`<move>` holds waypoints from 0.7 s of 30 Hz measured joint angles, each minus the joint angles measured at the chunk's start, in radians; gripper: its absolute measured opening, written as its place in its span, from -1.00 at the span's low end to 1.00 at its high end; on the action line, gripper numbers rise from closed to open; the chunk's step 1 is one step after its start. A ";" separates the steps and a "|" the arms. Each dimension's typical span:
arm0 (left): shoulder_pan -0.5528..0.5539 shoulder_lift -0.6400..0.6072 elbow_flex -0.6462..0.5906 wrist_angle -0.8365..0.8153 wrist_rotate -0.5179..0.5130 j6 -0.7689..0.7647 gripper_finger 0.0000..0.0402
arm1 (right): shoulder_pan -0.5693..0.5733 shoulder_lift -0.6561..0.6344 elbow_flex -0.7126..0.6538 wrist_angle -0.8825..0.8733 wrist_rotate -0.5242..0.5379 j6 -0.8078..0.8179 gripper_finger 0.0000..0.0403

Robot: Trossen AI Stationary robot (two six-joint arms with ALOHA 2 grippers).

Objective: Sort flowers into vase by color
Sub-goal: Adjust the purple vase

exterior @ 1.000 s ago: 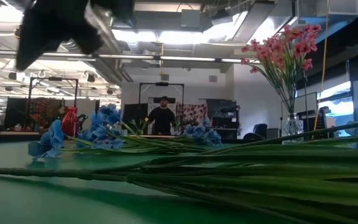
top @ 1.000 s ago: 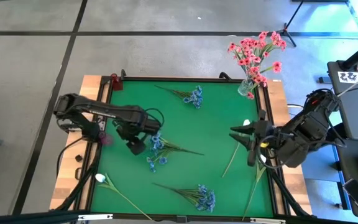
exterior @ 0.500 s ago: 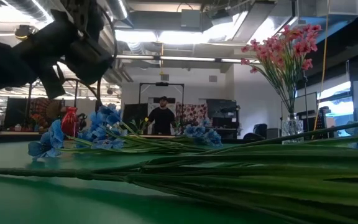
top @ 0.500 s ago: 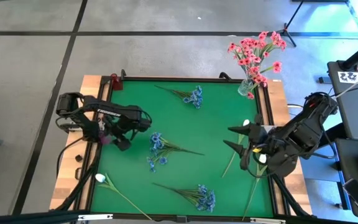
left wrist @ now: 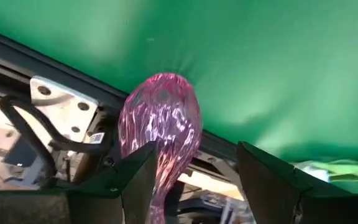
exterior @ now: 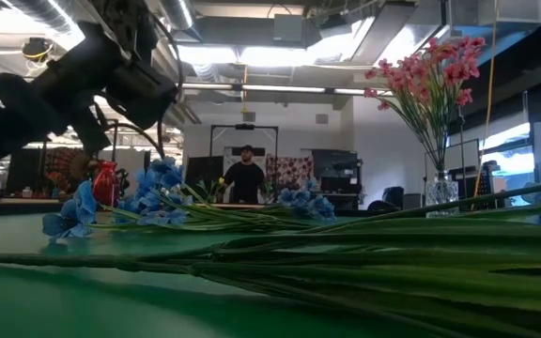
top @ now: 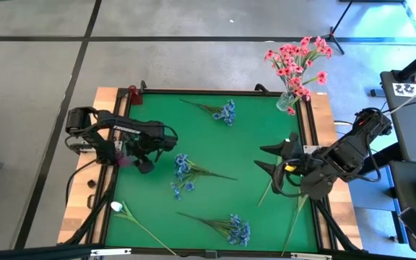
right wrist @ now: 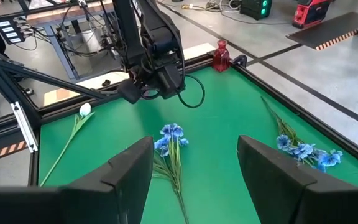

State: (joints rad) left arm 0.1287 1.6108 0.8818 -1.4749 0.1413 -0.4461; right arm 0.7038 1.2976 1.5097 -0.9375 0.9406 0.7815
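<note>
A: The left end effector (top: 141, 165) is part open, the pink vase (left wrist: 160, 134) between its fingers, at the surface's left edge.
B: The right end effector (top: 271, 160) is open too, over a white flower (top: 276, 173). Probably next: stay up while the left one grips the pink vase.

I see a matt green mat (top: 251, 137) that looks like cloth or felt, smooth, set in a pale wooden table edge (top: 107, 101). The pink vase (left wrist: 160, 134) is glossy, translucent, rippled glass. The clear vase (top: 287, 101) looks like glass too; the red vase (right wrist: 220, 56) shines. My grippers' fingers (right wrist: 126, 171) are dark matt plastic. A bare metal bracket (left wrist: 61, 112) carries screws. Blue flowers (right wrist: 169, 140) look like cloth, stems plastic.
</note>
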 joint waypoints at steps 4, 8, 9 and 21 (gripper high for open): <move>0.029 0.000 0.000 -0.034 -0.057 0.037 0.07 | 0.000 0.000 0.000 0.000 0.020 0.000 0.16; 0.077 0.000 0.000 -0.049 -0.096 0.092 0.07 | -0.019 0.001 0.000 0.001 0.031 0.004 0.16; 0.086 0.000 0.000 -0.062 -0.098 0.110 0.07 | -0.019 0.001 0.000 0.002 0.027 0.006 0.16; 0.091 0.008 -0.099 -0.097 -0.008 0.214 0.07 | -0.017 0.010 0.000 0.023 -0.018 0.057 0.16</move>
State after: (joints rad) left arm 0.2195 1.6184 0.7829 -1.5718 0.1332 -0.2320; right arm 0.6868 1.3079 1.5097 -0.9150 0.9226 0.8383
